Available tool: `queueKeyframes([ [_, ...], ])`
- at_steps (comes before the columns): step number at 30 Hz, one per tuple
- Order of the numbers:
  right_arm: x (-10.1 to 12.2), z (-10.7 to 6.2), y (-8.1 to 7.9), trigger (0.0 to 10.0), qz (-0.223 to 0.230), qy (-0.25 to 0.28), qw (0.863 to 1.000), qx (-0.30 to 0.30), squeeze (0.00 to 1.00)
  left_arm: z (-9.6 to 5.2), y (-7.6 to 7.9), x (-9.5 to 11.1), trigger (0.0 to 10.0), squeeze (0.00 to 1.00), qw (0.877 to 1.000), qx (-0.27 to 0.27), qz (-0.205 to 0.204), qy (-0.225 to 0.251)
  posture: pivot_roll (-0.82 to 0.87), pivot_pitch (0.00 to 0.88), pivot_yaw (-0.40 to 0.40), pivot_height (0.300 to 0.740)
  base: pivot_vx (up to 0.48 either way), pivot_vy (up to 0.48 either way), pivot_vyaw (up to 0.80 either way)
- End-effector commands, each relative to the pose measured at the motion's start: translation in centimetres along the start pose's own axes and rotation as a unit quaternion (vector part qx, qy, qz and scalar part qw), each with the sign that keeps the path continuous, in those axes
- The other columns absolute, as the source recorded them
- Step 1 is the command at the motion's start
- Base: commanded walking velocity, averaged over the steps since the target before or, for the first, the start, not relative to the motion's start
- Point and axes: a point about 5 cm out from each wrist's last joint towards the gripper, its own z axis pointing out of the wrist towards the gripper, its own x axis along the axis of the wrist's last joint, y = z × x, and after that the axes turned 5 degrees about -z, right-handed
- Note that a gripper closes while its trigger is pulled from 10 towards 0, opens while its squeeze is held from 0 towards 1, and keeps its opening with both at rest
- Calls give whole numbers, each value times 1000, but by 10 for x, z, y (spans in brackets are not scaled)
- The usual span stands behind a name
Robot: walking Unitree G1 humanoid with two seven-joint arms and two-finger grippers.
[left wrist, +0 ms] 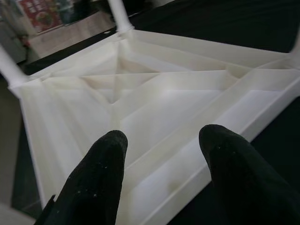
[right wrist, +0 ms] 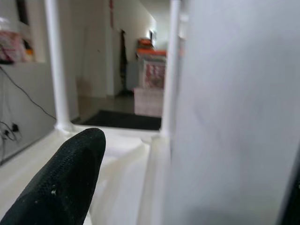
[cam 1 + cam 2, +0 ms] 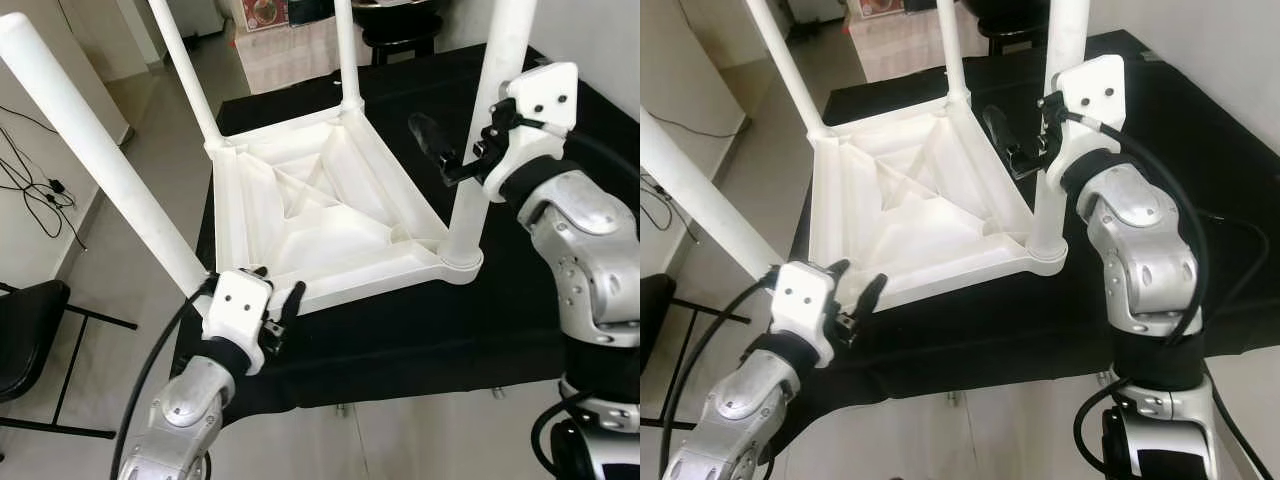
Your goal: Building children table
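The upturned white plastic table (image 3: 320,215) looks light, stiff and slick: the right gripper (image 3: 462,152), spread, straddles the four-o'clock leg (image 3: 480,150), best held low, while the left gripper (image 3: 275,300), spread, hovers at the seven-o'clock rim

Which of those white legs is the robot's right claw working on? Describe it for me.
On the black-covered table a white table top lies upside down, legs up. The near right corner's leg is the one: the right gripper straddles it with fingers apart.

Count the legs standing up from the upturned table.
4, one at each corner of the table: near left leg above the left gripper, far left, far right, near right at the right gripper.
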Motion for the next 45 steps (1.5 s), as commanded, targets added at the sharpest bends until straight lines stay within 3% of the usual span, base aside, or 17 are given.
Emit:
queueKeyframes([
  [1,-8,3,-3,10000,13,-21,1000,-5,0,-5,-7,1,10000,0,1000,22,7,1,-69,148,122,740,0,0,0],
  [4,-14,3,-4,10000,27,-31,999,-4,0,-7,-10,3,10000,0,999,35,5,5,-67,152,120,740,0,0,0],
  [5,-22,1,-8,471,38,-45,998,-6,0,-13,-15,4,10000,0,998,70,-5,9,-62,158,119,740,0,0,0],
  [10,-24,0,-11,0,41,-51,998,-3,0,-18,-16,4,10000,0,997,81,-12,7,-57,164,116,740,0,0,0],
  [11,-26,-1,-15,0,45,-57,997,1,0,-28,-9,3,10000,0,997,79,-23,-8,-53,167,116,740,0,0,0],
  [21,-26,0,-18,0,52,-61,997,0,0,-48,9,5,10000,0,998,41,-37,-44,-42,180,116,740,0,0,0],
  [25,-28,1,-21,0,61,-66,996,1,0,-68,1,5,10000,0,994,82,-24,-68,-32,183,113,740,0,0,0],
  [31,-29,1,-26,0,68,-71,995,3,0,-82,-8,3,10000,0,988,129,-8,-83,-24,181,112,740,0,0,0],
  [34,-29,1,-29,0,73,-73,995,4,0,-89,-22,-2,10000,0,978,188,-1,-90,-22,183,110,740,0,0,0],
  [38,-28,2,-30,0,77,-73,994,4,0,-87,-35,-11,10000,0,975,204,-15,-91,-31,184,106,740,0,0,0],
  [45,-26,2,-29,0,84,-70,994,5,0,-62,-49,-11,10000,0,984,169,-38,-39,-42,183,97,740,0,0,0],
])
